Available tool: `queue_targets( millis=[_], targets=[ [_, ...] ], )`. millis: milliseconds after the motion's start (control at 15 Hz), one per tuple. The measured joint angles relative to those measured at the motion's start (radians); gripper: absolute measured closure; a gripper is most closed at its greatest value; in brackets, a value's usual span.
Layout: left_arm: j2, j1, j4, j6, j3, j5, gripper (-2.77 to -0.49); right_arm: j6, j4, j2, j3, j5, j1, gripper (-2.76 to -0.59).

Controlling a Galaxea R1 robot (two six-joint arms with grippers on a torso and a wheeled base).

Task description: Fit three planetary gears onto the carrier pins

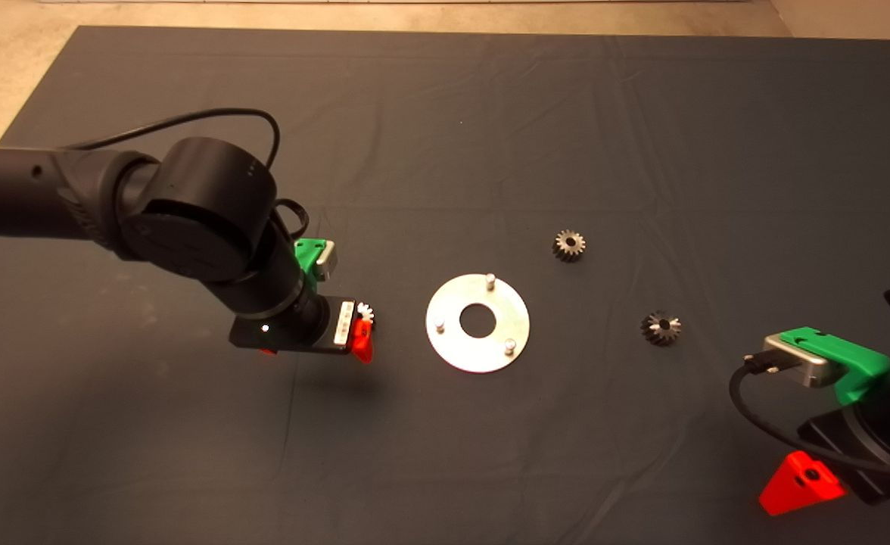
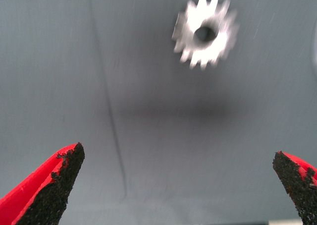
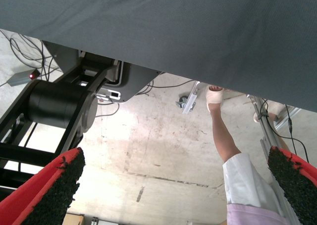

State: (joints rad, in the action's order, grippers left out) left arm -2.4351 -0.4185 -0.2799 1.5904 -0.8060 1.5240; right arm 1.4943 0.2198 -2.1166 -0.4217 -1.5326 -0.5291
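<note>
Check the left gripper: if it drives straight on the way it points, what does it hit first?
Most likely the gear lying on the mat, ahead of the open left gripper. Nothing shows between the fingers and it, though depth is unclear.

Three planetary gears lie flat on the mat (image 1: 642,113), apart: one (image 1: 365,311) left of the carrier disc (image 1: 477,344), two dark ones (image 1: 568,244) (image 1: 661,327) toward the right edge. Three carrier pins (image 1: 490,279) stand upright, bare, on the shiny disc, mid-mat.

Dim warm overhead light, glaring off the shiny round metal disc (image 1: 477,322); blurred, overexposed silvery toothed gear (image 2: 204,31).
</note>
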Motion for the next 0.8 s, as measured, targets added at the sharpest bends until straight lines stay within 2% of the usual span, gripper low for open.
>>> queue_targets(
  millis=[133, 267, 533, 600, 800],
  targets=[
    [-0.009, 0.000, -0.027, -0.002, -0.008, -0.001, -2.76, 0.000, 0.000, 0.000, 0.000, -0.001, 0.000, -2.75],
    [-0.009, 0.003, -0.067, -0.002, -0.012, 0.000, -2.76, 0.000, 0.000, 0.000, 0.000, 0.000, 0.000, -2.75],
    [-0.017, 0.026, -0.092, -0.003, -0.059, -0.001, -2.76, 0.000, 0.000, 0.000, 0.000, 0.000, 0.000, -2.75],
    [-0.017, 0.035, -0.103, -0.003, -0.064, -0.001, -2.76, 0.000, 0.000, 0.000, 0.000, -0.001, 0.000, -2.75],
    [-0.021, 0.080, -0.113, -0.019, -0.106, 0.001, -2.76, 0.000, 0.000, 0.000, 0.000, 0.000, 0.000, -2.75]
  ],
)
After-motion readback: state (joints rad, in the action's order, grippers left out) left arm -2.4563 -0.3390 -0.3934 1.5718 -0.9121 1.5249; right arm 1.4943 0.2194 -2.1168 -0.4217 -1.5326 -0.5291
